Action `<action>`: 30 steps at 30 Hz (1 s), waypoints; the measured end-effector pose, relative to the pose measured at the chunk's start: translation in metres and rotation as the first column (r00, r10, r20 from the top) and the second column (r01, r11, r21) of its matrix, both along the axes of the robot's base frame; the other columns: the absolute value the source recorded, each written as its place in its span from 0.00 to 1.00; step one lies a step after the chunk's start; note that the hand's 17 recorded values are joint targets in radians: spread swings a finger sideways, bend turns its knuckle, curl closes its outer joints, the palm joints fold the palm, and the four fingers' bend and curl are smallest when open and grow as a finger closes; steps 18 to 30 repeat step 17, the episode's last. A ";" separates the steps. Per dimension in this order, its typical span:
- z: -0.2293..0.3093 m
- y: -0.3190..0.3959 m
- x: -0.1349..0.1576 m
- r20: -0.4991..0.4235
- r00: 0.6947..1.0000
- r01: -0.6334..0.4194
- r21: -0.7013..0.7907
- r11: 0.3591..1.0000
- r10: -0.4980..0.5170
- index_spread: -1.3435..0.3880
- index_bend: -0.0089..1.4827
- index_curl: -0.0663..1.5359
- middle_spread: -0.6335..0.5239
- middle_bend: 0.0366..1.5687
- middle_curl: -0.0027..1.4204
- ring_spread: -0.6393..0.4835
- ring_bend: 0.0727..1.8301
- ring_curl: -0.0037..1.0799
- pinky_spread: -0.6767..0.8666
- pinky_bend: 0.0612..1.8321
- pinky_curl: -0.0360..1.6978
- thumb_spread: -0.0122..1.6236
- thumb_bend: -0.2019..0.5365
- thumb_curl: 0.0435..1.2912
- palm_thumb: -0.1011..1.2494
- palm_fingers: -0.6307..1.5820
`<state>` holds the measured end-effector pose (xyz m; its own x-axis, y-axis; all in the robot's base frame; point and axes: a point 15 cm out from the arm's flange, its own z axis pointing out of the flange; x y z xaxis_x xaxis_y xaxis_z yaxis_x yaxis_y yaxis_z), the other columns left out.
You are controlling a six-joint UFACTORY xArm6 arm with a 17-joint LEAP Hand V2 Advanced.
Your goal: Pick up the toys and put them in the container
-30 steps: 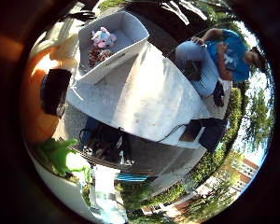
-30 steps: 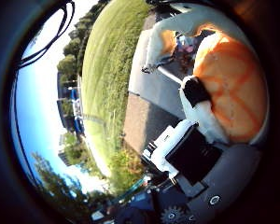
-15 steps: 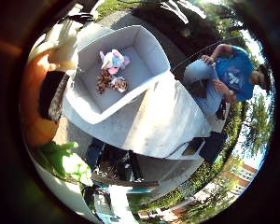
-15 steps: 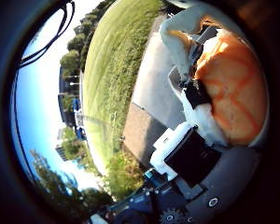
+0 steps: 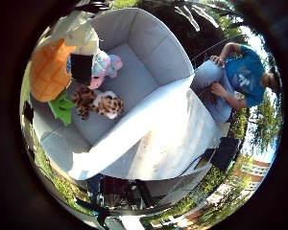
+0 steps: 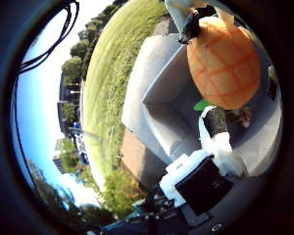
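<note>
My right hand [image 6: 216, 139] has opened around an orange pineapple plush [image 6: 223, 66] with green leaves [image 5: 62, 108], letting it go from between white, black-tipped fingers [image 5: 81, 67]. The plush is over the open top of a pale grey fabric container [image 5: 158, 43]. On the container's floor lie a leopard-spotted plush [image 5: 98, 101] and a pink and blue plush [image 5: 107, 63], the second partly hidden behind a finger. The pineapple is above them and I cannot tell whether it touches them.
The container stands on a white table [image 5: 182, 139]. A person in a blue top [image 5: 237, 76] sits beside the table's far side. Dark gear [image 5: 127, 191] lies below the table edge. A lawn [image 6: 105, 88] stretches beyond the container.
The palm has travelled with the pineapple plush from beside the container to over its opening. The container now looms much larger. The toys inside have not moved.
</note>
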<state>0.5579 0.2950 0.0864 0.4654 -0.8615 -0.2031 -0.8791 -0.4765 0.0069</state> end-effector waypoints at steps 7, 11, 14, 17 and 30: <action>0.018 -0.027 0.007 -0.009 0.999 0.030 0.001 1.000 -0.030 0.48 0.09 0.39 0.59 0.08 0.30 0.81 0.29 0.28 0.73 0.38 0.37 0.70 0.24 0.42 0.65 0.23; 0.067 -0.050 0.013 0.012 0.999 0.048 0.015 0.999 -0.048 0.49 0.10 0.35 0.59 0.07 0.27 0.81 0.25 0.27 0.74 0.33 0.33 0.70 0.24 0.41 0.66 0.24; 0.100 -0.062 -0.007 -0.014 1.000 0.022 0.014 1.000 -0.022 0.50 0.11 0.32 0.59 0.07 0.25 0.81 0.22 0.26 0.73 0.28 0.30 0.70 0.24 0.40 0.66 0.24; 0.120 -0.089 -0.040 -0.072 0.997 0.020 0.003 1.000 -0.020 0.51 0.12 0.30 0.59 0.06 0.23 0.81 0.20 0.26 0.72 0.25 0.28 0.71 0.24 0.40 0.66 0.24; 0.120 -0.089 -0.040 -0.072 0.997 0.020 0.003 1.000 -0.020 0.51 0.12 0.30 0.59 0.06 0.23 0.81 0.20 0.26 0.72 0.25 0.28 0.71 0.24 0.40 0.66 0.24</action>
